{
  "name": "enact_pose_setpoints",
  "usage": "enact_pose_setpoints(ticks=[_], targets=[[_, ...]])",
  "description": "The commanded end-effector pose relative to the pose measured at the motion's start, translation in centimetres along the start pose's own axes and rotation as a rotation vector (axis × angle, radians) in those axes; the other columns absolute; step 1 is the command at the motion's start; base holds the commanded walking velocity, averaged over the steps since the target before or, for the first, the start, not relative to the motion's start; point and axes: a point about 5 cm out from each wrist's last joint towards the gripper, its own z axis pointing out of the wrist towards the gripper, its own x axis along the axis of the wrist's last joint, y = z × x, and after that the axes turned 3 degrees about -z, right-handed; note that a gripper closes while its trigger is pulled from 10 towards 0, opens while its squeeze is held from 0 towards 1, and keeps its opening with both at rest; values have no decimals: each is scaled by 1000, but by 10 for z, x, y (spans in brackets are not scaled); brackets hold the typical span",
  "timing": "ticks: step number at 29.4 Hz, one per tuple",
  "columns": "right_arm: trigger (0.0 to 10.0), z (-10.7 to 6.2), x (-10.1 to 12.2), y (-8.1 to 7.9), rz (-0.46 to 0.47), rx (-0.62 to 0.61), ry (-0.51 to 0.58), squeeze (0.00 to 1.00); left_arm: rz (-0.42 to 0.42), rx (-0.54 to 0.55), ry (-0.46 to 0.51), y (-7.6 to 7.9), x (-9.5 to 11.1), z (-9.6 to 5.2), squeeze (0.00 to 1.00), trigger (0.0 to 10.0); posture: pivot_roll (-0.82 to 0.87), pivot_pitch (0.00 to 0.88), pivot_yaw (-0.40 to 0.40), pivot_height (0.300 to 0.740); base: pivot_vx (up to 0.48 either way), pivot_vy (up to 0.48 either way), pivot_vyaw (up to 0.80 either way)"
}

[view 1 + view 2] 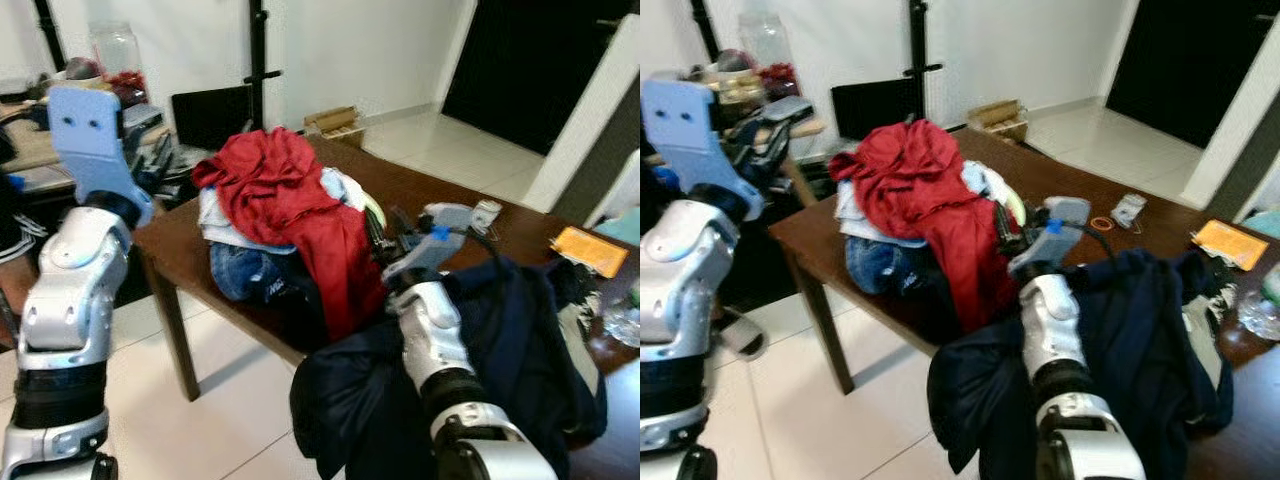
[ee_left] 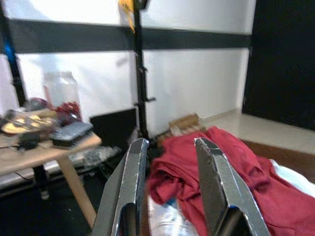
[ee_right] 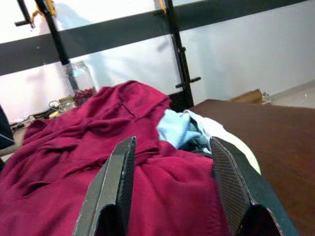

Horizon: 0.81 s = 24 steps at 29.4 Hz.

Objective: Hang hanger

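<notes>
A heap of clothes lies on the brown table [image 1: 440, 190], with a red garment [image 1: 285, 190] on top and jeans [image 1: 240, 270] below. No hanger can be made out. My right gripper [image 1: 385, 238] sits at the right side of the heap, fingers open and empty, and the red garment [image 3: 98, 187] lies just beyond its fingertips. A dark navy jacket [image 1: 520, 330] is draped over the table's edge behind my right arm. My left gripper [image 2: 167, 147] is raised left of the table, open and empty, facing the black rack pole [image 2: 140, 73].
A low side table [image 2: 44, 147] with a glass jar [image 1: 115, 48] stands at the back left. A cardboard box [image 1: 333, 122] lies on the floor by the wall. An orange packet [image 1: 588, 250] and a small grey item [image 1: 487, 215] lie on the table's right part.
</notes>
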Motion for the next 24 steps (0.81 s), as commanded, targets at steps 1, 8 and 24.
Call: enact_pose_setpoints(ticks=[1,8,24], targets=[[10000,-3,1,8,-6,-23,6,0,-2,-42,-12,7,0,0,0,10000,206,0,-57,740,270,0,0],[10000,-3,-2,-2,30,58,-16,0,26,-28,-115,9,-17,-9,0,10000,206,0,-60,740,0,0,0],[10000,4,2,-49,-54,516,-134,0,43,-39,-169,11,-22,-12,0,10000,197,0,-60,740,0,0,0]])
